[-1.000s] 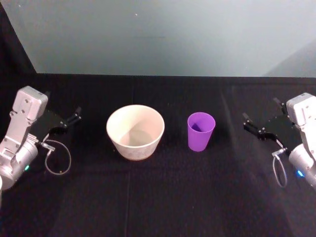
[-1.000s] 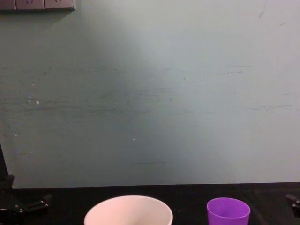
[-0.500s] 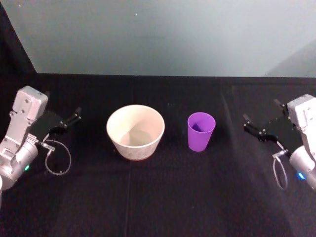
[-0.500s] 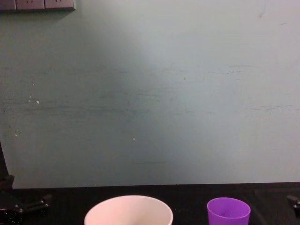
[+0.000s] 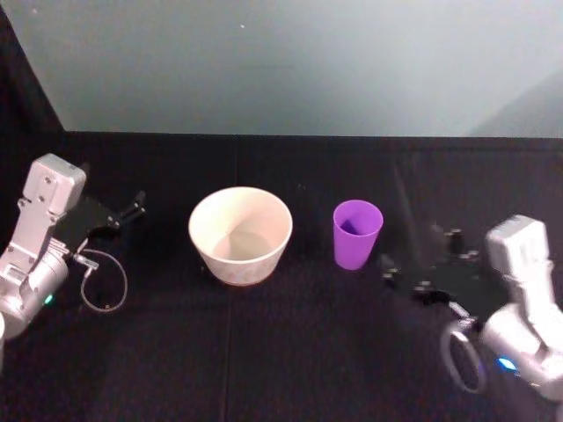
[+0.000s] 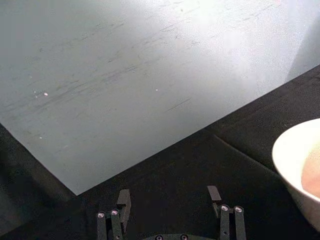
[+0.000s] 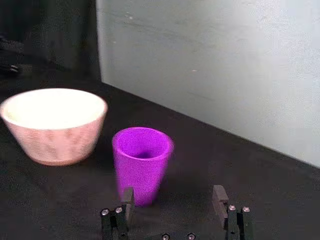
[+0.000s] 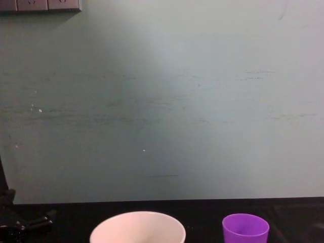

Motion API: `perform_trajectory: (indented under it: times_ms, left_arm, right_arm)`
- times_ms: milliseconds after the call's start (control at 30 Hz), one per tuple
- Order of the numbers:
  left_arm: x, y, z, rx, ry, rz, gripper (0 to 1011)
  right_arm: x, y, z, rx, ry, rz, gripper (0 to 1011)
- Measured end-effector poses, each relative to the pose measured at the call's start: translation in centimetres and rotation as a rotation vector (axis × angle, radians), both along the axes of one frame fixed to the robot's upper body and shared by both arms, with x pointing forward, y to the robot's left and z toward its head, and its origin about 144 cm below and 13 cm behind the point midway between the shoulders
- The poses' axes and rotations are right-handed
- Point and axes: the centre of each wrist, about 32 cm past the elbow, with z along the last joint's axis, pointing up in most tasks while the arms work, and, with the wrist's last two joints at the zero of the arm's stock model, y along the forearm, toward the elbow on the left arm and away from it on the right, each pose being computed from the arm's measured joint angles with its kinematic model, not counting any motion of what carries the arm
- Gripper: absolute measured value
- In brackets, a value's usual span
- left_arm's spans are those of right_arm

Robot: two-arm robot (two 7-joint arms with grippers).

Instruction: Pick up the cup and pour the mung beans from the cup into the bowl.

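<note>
Cup (image 5: pixel 357 233) stands upright on the black table (image 5: pixel 264 352), just right of the bowl (image 5: pixel 230 264) and not touching it. Right gripper (image 5: pixel 420 250) sits low near the cup's right side, its 2 fingers spread wide, holding nothing. Left gripper (image 5: pixel 136 204) rests at the table's left, well apart from the bowl, jaws likewise parted.

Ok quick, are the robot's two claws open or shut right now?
Left gripper: open, holding nothing, parked out on the robot's left.
Right gripper: open, holding nothing, close to the small bright purple plastic cup.
</note>
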Motion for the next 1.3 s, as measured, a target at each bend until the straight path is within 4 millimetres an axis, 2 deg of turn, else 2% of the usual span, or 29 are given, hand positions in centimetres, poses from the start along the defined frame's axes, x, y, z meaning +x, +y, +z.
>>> perform_trajectory:
  times_ms: [133, 200, 933, 1300]
  left_arm:
    - [0.0, 0.0, 0.0, 0.000, 0.000, 0.000, 1000]
    - [0.0, 0.0, 0.0, 0.000, 0.000, 0.000, 1000]
    - [0.0, 0.0, 0.0, 0.000, 0.000, 0.000, 1000]
    - [0.0, 0.0, 0.0, 0.000, 0.000, 0.000, 1000]
  right_arm:
    - [1.2, 2.0, -0.4, 0.043, 0.037, 0.056, 1002]
    - [1.4, 2.4, -0.5, 0.046, 0.041, 0.063, 1002]
    - [1.2, 1.9, -0.4, 0.040, 0.037, 0.053, 1002]
    - [1.6, 2.6, -1.0, 0.075, 0.060, 0.070, 1002]
